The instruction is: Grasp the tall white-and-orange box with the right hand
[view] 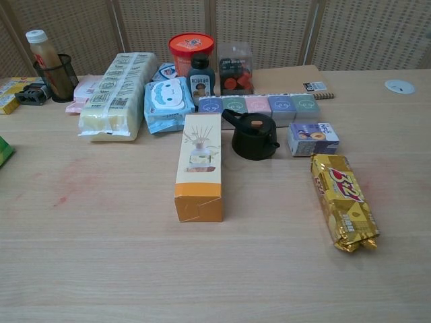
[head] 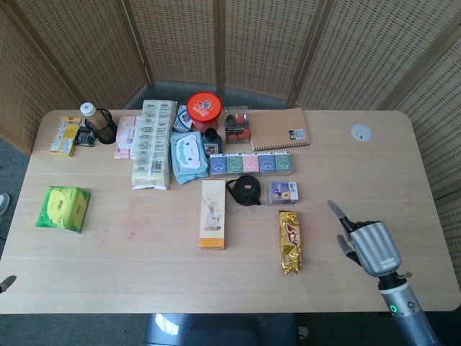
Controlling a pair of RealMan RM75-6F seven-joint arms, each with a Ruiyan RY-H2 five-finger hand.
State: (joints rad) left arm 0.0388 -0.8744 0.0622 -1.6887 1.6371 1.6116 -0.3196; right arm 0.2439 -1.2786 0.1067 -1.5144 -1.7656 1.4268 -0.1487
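The tall white-and-orange box (head: 212, 214) lies flat near the middle of the table, its orange end toward me; the chest view shows the box (view: 199, 173) with a reed-diffuser picture on top. My right hand (head: 367, 244) hovers over the table's right front area, well to the right of the box, with a gold packet between them. It holds nothing and one finger (head: 333, 208) sticks out toward the left. The chest view does not show this hand. Only a dark tip of my left hand (head: 6, 282) shows at the bottom left edge.
A gold snack packet (head: 289, 241) lies between my right hand and the box. A black teapot (head: 245, 190) and a small purple box (head: 284, 192) sit just behind it. Many packages crowd the back. A green box (head: 63, 208) lies at far left.
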